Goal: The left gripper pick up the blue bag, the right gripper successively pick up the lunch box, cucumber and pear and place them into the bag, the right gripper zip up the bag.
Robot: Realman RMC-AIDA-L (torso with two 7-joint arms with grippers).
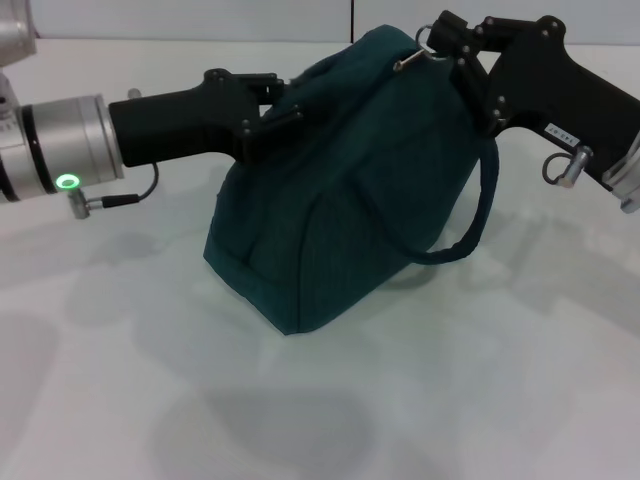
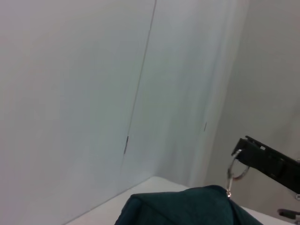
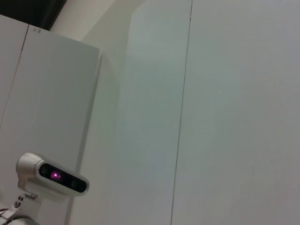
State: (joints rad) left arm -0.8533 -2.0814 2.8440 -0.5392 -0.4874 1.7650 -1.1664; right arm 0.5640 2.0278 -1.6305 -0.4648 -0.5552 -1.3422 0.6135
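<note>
Zipping step: your right tool [image 1: 447,52] pinches the zipper ring [image 1: 415,58]; left tool [image 1: 283,108] is still closing on the bag [image 1: 340,190]. Pull steadily next.

Looks like lab or test room: plain white table [image 1: 300,420] filling lower frame, bare white wall panels [image 3: 225,117] behind, camera unit [image 3: 51,178] at lower left of right wrist view.

L arm reaches in level from the left, left gripper [image 1: 268,112] fingers closing w/ fabric between. R arm comes from the right, right gripper [image 1: 447,48] pinched at the top.
</note>
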